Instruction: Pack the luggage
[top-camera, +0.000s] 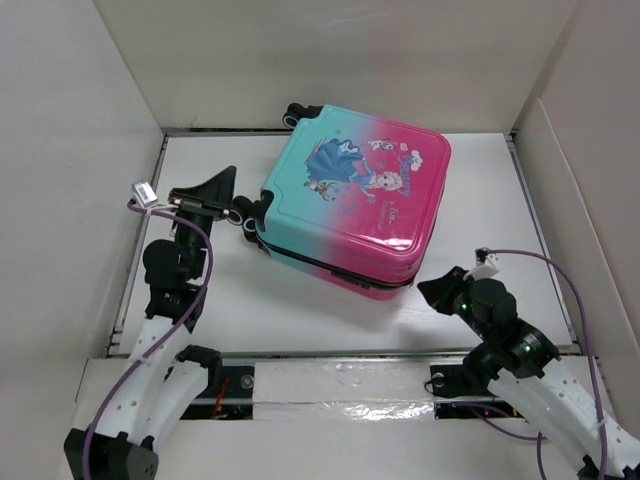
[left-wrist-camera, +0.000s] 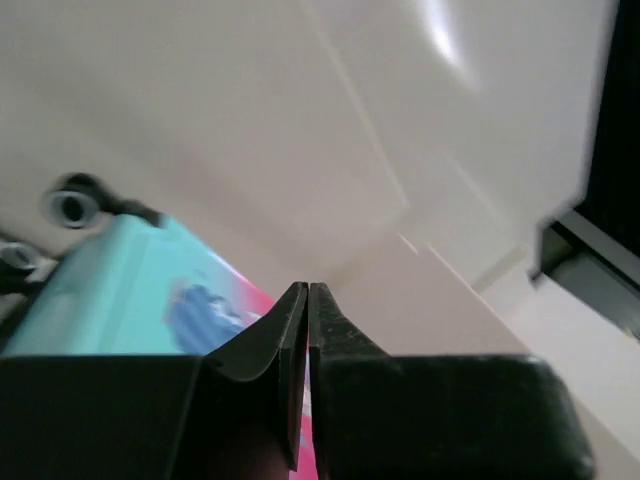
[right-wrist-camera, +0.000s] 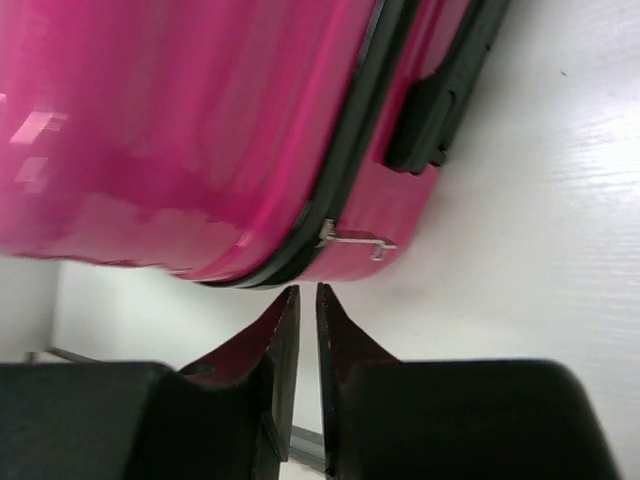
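The luggage (top-camera: 355, 200), a closed pink-to-teal hard-shell suitcase with a princess print, lies flat in the middle of the white table. My left gripper (top-camera: 228, 180) is shut and empty, raised just left of the case's teal wheel end; its view shows the teal lid (left-wrist-camera: 110, 300) below. My right gripper (top-camera: 428, 289) is shut and empty, low by the case's pink near-right corner. In the right wrist view its tips (right-wrist-camera: 306, 292) sit just below the black zip seam (right-wrist-camera: 340, 180) and the silver zipper pull (right-wrist-camera: 356, 241).
White walls box in the table (top-camera: 480, 170) on three sides. Black wheels (top-camera: 298, 111) stick out at the case's far end and another wheel (top-camera: 245, 215) at its left side. A black side handle (right-wrist-camera: 425, 120) sits on the pink shell.
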